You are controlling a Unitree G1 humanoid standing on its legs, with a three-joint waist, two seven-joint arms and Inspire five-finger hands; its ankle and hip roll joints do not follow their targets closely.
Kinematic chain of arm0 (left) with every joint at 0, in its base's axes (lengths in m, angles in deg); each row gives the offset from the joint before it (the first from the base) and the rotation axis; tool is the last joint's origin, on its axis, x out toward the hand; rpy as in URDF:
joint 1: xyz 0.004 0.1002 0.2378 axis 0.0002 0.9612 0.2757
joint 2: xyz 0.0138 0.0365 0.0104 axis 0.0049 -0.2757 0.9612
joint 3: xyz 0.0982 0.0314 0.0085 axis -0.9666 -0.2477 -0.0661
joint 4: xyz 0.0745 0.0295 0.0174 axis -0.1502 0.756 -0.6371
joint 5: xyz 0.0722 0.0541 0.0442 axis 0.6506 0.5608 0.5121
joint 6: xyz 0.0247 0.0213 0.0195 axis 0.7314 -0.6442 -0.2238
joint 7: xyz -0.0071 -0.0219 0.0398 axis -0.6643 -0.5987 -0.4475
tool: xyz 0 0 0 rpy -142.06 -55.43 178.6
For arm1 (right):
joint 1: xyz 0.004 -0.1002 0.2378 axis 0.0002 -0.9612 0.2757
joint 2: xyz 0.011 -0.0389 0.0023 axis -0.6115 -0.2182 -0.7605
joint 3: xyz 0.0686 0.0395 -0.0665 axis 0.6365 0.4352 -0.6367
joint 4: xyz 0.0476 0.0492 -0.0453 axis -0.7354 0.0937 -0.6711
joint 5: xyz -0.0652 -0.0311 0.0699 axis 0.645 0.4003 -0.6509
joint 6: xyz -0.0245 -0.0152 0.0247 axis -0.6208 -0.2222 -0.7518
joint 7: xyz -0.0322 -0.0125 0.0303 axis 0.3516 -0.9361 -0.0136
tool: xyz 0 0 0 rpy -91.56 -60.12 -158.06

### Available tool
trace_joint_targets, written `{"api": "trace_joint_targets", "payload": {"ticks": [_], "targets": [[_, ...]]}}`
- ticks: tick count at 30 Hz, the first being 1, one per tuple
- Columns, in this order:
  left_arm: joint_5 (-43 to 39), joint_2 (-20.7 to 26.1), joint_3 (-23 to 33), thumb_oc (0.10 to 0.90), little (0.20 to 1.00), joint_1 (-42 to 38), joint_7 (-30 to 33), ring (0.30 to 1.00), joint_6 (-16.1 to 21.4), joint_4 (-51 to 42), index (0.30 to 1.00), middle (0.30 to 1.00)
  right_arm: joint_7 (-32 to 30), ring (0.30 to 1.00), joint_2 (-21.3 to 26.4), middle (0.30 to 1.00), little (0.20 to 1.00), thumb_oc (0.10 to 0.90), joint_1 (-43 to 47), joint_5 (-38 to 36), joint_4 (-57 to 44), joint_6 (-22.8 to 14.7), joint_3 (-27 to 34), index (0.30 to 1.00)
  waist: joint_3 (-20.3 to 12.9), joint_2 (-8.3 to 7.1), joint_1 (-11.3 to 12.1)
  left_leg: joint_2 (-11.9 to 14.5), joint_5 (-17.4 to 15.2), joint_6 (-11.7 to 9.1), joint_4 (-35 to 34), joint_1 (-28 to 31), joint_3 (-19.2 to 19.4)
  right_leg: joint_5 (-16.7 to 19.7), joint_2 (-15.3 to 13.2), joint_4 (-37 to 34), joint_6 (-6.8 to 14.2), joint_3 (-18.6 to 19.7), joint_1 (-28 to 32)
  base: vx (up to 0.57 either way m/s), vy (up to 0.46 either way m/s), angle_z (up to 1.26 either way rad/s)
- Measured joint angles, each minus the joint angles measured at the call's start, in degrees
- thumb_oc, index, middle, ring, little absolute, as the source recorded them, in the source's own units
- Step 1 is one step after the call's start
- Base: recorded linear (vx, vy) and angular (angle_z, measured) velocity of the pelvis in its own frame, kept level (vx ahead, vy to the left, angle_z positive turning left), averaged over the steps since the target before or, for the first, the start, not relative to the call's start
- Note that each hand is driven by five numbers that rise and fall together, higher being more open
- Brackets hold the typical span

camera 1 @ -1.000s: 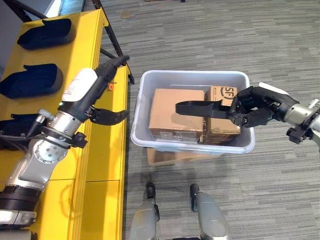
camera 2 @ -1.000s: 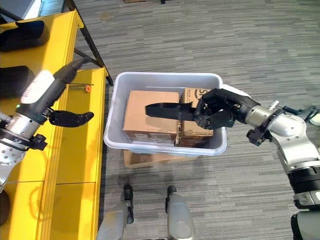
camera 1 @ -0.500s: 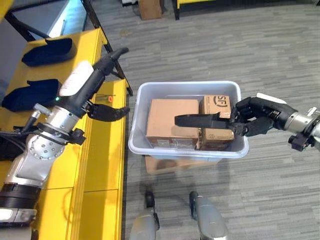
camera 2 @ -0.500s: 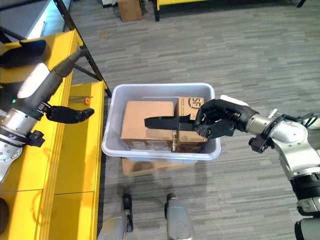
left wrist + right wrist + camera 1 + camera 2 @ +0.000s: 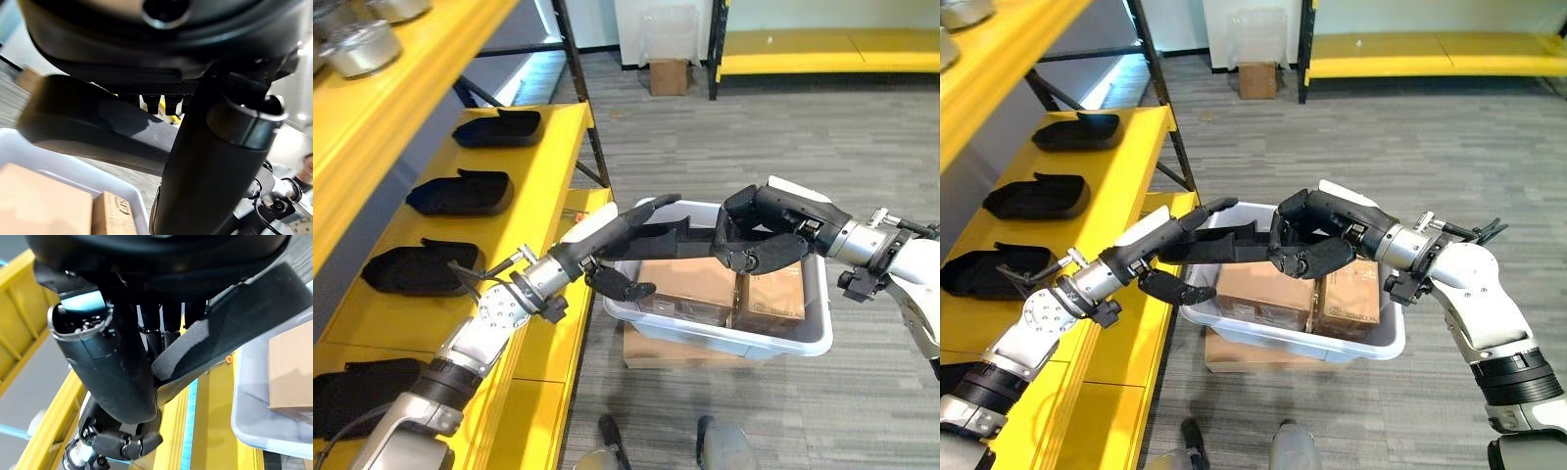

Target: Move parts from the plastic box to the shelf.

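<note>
A long black part (image 5: 677, 240) hangs level above the grey plastic box (image 5: 724, 338). My right hand (image 5: 771, 231) is shut on its right end. My left hand (image 5: 607, 243) is open at the part's free end, with straight fingers (image 5: 651, 206) over it and the thumb (image 5: 625, 288) below. The part (image 5: 93, 117) runs past that thumb in the left wrist view, and the part (image 5: 234, 318) also crosses the right wrist view. Two cardboard cartons (image 5: 690, 282) lie in the box. The yellow shelf (image 5: 543, 181) stands on the left.
Several black parts (image 5: 460, 193) lie in a row on the yellow shelf. Metal bowls (image 5: 357, 44) sit on the shelf board above. Flat cardboard (image 5: 646, 345) lies under the box. A small carton (image 5: 668, 75) and another yellow shelf (image 5: 822, 44) stand at the far wall.
The camera has tilted up. My right hand has lifted the black part out of the box and carried it left. My left hand has swung in from over the shelf to the part's free end.
</note>
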Motion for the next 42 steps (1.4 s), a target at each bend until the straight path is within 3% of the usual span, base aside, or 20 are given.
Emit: {"api": "trace_joint_targets", "payload": {"ticks": [3, 5, 8, 12, 16, 21, 26, 28, 29, 32, 34, 36, 37, 38, 40, 42], "targets": [[0.01, -0.01, -0.12, 0.900, 1.000, 1.53, -0.04, 1.000, -0.02, 0.08, 1.000, 1.000, 0.06, 0.300, 0.00, 0.300, 0.300, 0.400, -1.47, -0.09, -0.32, -0.19, -0.08, 0.300, -0.94, -0.46, 1.31, -2.14, -2.06, 0.52, 1.49, -0.15, -1.75, 0.31, -1.17, -1.63, 0.74, 1.11, 1.42, -0.02, 0.077, 0.13], [0.01, 0.17, -0.12, 0.900, 1.000, 2.06, -0.08, 1.000, -0.03, 0.25, 1.000, 1.000, 0.09, 0.300, -0.52, 0.300, 0.300, 0.400, -4.15, -0.16, -0.58, -0.91, 0.14, 0.300, -2.57, -1.13, 1.78, -3.51, -2.35, 1.09, 1.39, -0.63, -2.70, 0.31, -1.33, -2.37, 2.50, 2.55, 1.73, 0.01, 0.100, 0.12], [-0.07, 0.73, 0.39, 0.900, 1.000, 3.44, -0.04, 1.000, 0.01, 0.58, 1.000, 1.000, 0.06, 0.300, -3.03, 0.300, 0.300, 0.400, -5.12, -0.14, -0.79, -0.74, -1.20, 0.300, -4.07, -2.83, 1.64, -5.22, -0.70, 2.54, -2.06, 0.35, -3.53, 3.41, -0.99, -7.42, 3.64, 5.50, 3.78, 0.01, 0.068, 0.18], [-0.08, 0.92, 1.46, 0.900, 1.000, 6.25, 0.98, 1.000, -0.17, 2.62, 1.000, 1.000, 0.10, 0.300, -5.71, 0.300, 0.300, 0.400, -5.12, -0.03, -0.78, -0.68, -2.72, 0.300, -4.48, -4.21, 3.22, -6.18, 1.41, 3.24, -7.88, 3.37, -3.71, 7.26, -0.95, -15.85, 4.83, 6.19, 7.71, -0.03, 0.053, 0.02], [-0.06, 1.54, 1.60, 0.900, 1.000, 7.27, 2.25, 1.000, -0.22, 2.56, 1.000, 1.000, 0.61, 0.300, -5.84, 0.300, 0.300, 0.400, -5.12, -0.03, -0.73, -0.69, -2.92, 0.300, -4.42, -5.04, 3.46, -6.02, 1.43, 3.25, -7.89, 3.33, -3.62, 8.54, -0.76, -18.76, 4.87, 6.22, 8.84, -0.01, 0.014, -0.01], [-0.19, 1.32, 6.23, 0.900, 1.000, 10.99, 4.44, 1.000, -0.14, 1.83, 1.000, 1.000, 2.36, 0.300, -5.83, 0.300, 0.300, 0.400, -5.30, -0.15, -0.72, -0.70, -2.76, 0.300, -4.34, -5.69, 2.67, -5.68, 1.31, 3.00, -7.89, 3.61, -3.36, 10.27, -0.32, -21.45, 4.85, 6.40, 10.29, -0.03, 0.003, -0.05], [-0.36, 1.15, 7.80, 0.900, 1.000, 11.08, 4.37, 1.000, -0.13, -0.35, 1.000, 1.000, 3.38, 0.300, -5.94, 0.300, 0.300, 0.400, -8.98, -0.14, -0.93, -0.61, -1.21, 0.300, -3.84, -6.46, 2.81, -4.65, 0.63, 2.97, -7.90, 4.43, -4.23, 9.28, 0.34, -14.72, 6.28, 7.62, 8.17, -0.07, -0.206, 0.07], [-2.47, 1.28, 8.11, 0.900, 1.000, 10.50, 4.31, 1.000, -0.22, -0.50, 1.000, 1.000, 3.81, 0.300, -6.37, 0.300, 0.300, 0.400, -10.40, -0.20, -0.98, -1.00, -0.59, 0.300, -3.24, -6.99, 3.30, -3.61, 0.34, 2.66, -8.07, 4.38, -4.45, 7.41, -0.89, -12.92, 7.16, 8.23, 7.00, -0.05, -0.444, -0.01], [-3.51, 1.32, 8.19, 0.900, 1.000, 9.86, 4.50, 1.000, -0.29, -0.40, 1.000, 1.000, 4.41, 0.300, -6.36, 0.300, 0.300, 0.400, -10.81, -0.20, -1.07, -1.16, -0.52, 0.300, -2.88, -7.94, 3.14, -3.53, 0.40, 2.74, -7.98, 4.08, -5.32, 8.16, -1.95, -14.59, 7.00, 9.34, 7.30, -0.03, -0.470, 0.07], [-4.59, 1.09, 8.04, 0.900, 1.000, 8.35, 5.51, 1.000, -1.62, -0.50, 1.000, 1.000, 5.19, 0.300, -6.87, 0.300, 0.300, 0.400, -10.84, -0.19, -1.07, -1.19, -0.49, 0.300, -1.94, -8.27, 3.23, -2.13, 0.77, 2.62, -7.66, 2.47, -9.01, 9.53, -4.41, -17.79, 6.92, 12.53, 7.91, -0.02, -0.446, 0.35], [-4.58, 1.24, 8.11, 0.900, 1.000, 8.31, 6.09, 1.000, -3.14, -1.26, 1.000, 1.000, 5.90, 0.300, -7.04, 0.300, 0.300, 0.400, -10.77, -0.81, -1.10, -1.14, -0.52, 0.300, -1.77, -8.67, 4.35, -0.46, 2.08, 0.84, -7.85, 2.03, -10.64, 10.76, -3.93, -21.86, 6.99, 11.68, 9.75, -0.02, -0.489, 0.28], [-4.60, 2.22, 9.22, 0.900, 1.000, 9.68, 6.78, 1.000, -3.89, -4.12, 1.000, 1.000, 6.32, 0.300, -6.32, 0.300, 0.300, 0.400, -10.58, -2.21, -2.78, -0.60, -0.24, 0.300, -1.48, -10.57, 5.74, -0.04, 2.92, -1.30, -8.09, 1.75, -11.00, 12.54, -2.81, -25.75, 7.15, 11.09, 11.59, -0.01, -0.405, 0.25], [-4.63, 1.41, 9.46, 0.900, 1.000, 10.17, 6.88, 1.000, -3.95, -4.34, 1.000, 1.000, 6.56, 0.300, -6.18, 0.300, 0.300, 0.400, -10.52, -2.63, -2.86, -0.50, 0.11, 0.300, -0.82, -9.31, 5.60, 1.07, 3.19, -1.73, -8.14, 1.75, -11.73, 12.21, -1.71, -25.79, 7.30, 10.36, 12.24, 0.00, -0.301, 0.33], [-4.62, 0.80, 9.52, 0.900, 1.000, 11.94, 7.05, 1.000, -4.07, -5.38, 1.000, 1.000, 6.99, 0.300, -5.75, 0.300, 0.300, 0.400, -9.90, -3.61, -2.88, 0.75, 0.23, 0.300, -0.29, -7.78, 5.96, 3.02, 1.72, -1.27, -7.85, 1.95, -12.40, 12.22, 0.41, -25.81, 5.56, 9.37, 12.26, 0.00, -0.290, 0.25], [-4.61, 0.04, 9.73, 0.900, 1.000, 14.14, 7.09, 1.000, -4.05, -6.09, 1.000, 1.000, 8.05, 0.300, -4.46, 0.300, 0.300, 0.400, -8.36, -3.81, -2.83, 2.47, 0.20, 0.300, -0.50, -6.48, 5.95, 2.94, 1.19, -0.93, -7.62, 3.16, -12.18, 12.63, 1.17, -25.75, 4.58, 8.70, 12.99, 0.00, -0.192, 0.04], [-4.60, -1.18, 10.37, 0.900, 1.000, 15.25, 7.08, 1.000, -3.96, -6.82, 1.000, 1.000, 8.93, 0.300, -1.67, 0.300, 0.300, 0.400, -6.85, -4.97, -2.76, 3.56, 0.17, 0.300, -0.56, -4.75, 5.74, 4.06, 2.64, -2.39, -7.59, 3.65, -12.86, 12.56, 2.85, -25.39, 4.48, 8.64, 13.51, -0.03, -0.315, -0.01]]}}
